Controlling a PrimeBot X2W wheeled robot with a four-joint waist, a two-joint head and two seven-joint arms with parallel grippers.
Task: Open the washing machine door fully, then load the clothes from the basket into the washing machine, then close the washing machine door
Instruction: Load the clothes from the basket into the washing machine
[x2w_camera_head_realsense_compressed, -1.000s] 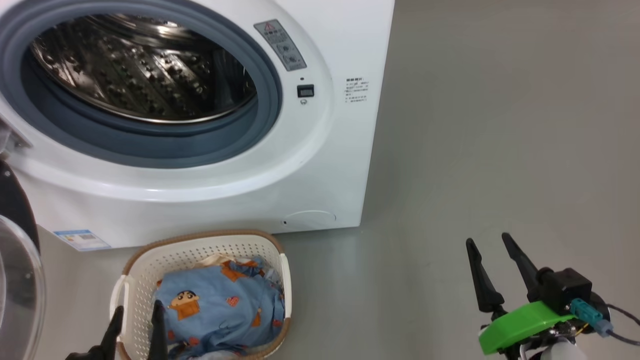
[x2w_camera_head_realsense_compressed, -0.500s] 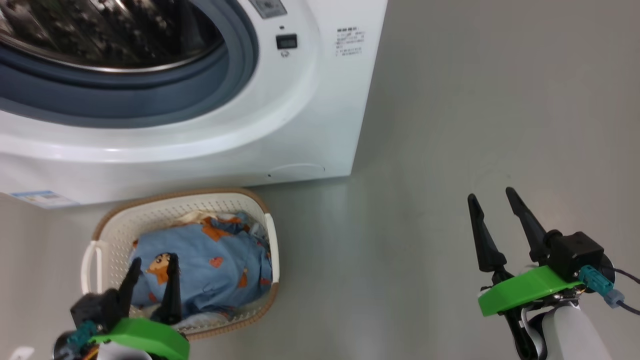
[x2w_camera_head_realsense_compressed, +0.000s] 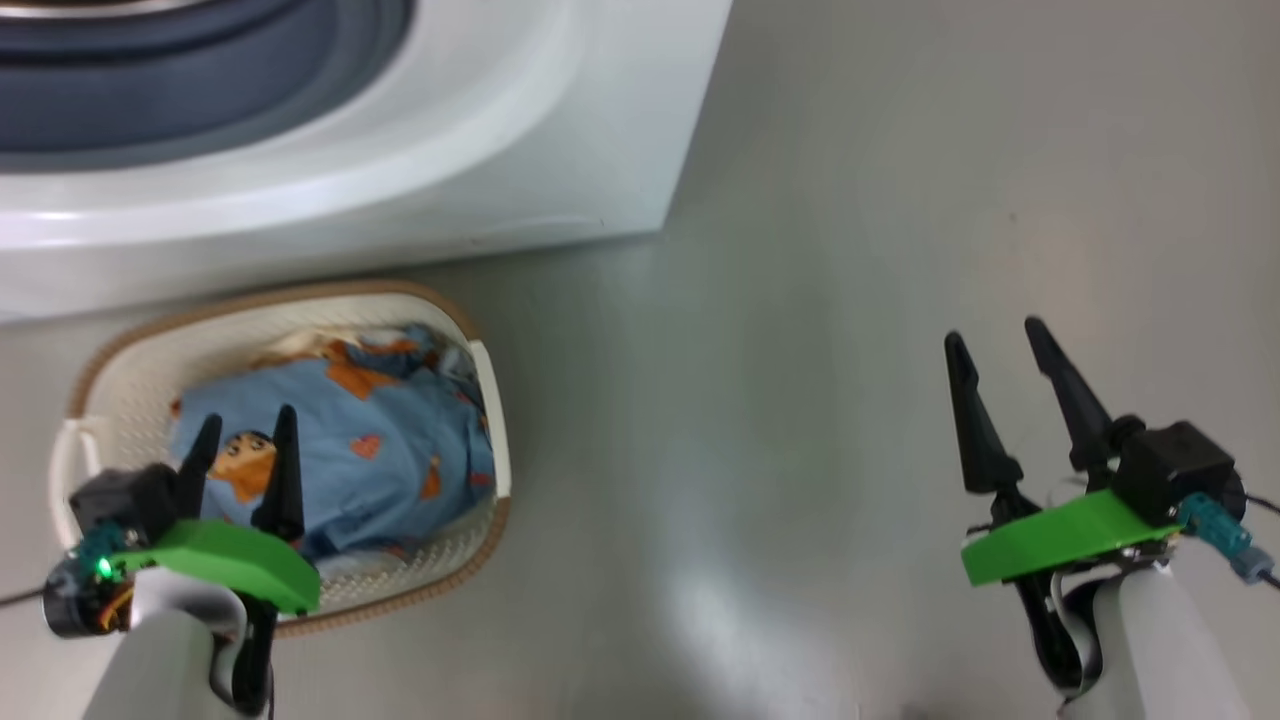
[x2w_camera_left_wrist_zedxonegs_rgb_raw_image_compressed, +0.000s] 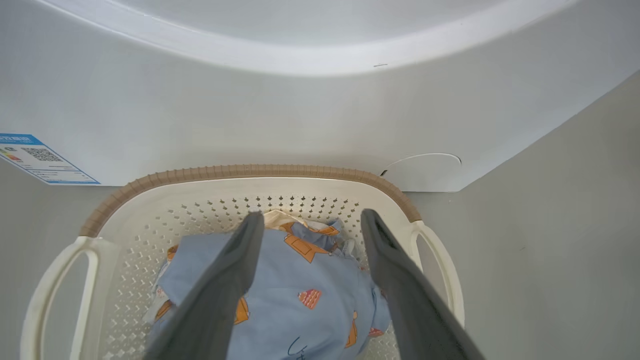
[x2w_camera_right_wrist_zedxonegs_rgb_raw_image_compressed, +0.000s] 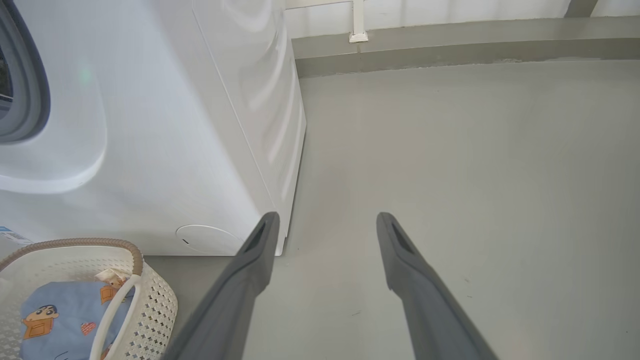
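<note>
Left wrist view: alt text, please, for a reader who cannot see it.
The open left gripper hangs over light blue cartoon-print clothes in a cream basket, which stands just in front of the white washing machine.

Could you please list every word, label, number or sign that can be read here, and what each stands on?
Nothing can be read for certain.
The blue label sticker low on the washing machine: fine print and a code square, too small to read.
The clothes in the basket: a cartoon face and a dark scribble cut off at the picture's edge, no legible letters.
</note>
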